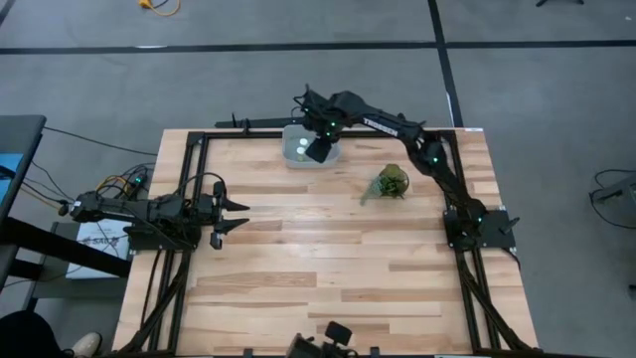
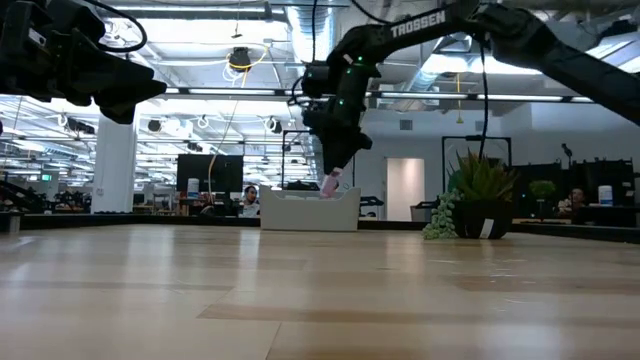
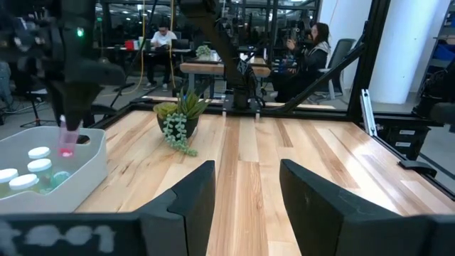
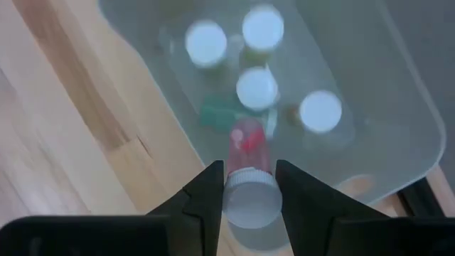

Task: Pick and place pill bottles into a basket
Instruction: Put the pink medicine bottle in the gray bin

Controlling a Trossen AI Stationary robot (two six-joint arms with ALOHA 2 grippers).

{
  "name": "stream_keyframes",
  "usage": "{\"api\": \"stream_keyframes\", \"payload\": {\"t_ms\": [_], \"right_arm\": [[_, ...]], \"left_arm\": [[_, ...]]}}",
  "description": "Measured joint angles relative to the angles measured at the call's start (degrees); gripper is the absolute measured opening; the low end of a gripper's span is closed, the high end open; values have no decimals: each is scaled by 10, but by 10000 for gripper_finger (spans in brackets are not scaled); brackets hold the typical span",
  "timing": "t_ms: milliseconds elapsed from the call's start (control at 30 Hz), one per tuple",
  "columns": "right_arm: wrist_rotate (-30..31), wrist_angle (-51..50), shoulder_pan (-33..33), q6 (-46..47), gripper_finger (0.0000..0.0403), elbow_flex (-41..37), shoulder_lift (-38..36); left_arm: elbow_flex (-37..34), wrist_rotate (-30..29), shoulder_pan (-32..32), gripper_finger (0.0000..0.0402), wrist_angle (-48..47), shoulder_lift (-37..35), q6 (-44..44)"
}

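Upper centre of the high view, the right claw pinches the reddish pill bottle above the basket; the left claw rests open at left.

Grey floor, black floor lines; bright ceiling lights, white pillar.

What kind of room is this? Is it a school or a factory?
Probably a robotics lab in a big open office. Two robot arms are bolted to a wooden table, people sit at desks behind it, and the right pincer holds a reddish pill bottle over a basket.
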Motion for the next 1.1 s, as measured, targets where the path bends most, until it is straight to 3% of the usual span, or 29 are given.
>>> {"api": "stream_keyframes", "payload": {"t_ms": [1100], "right_arm": [[5, -44, -4, -19, 123, -3, 10]], "left_arm": [[0, 0, 0, 146, 0, 0, 0]]}}
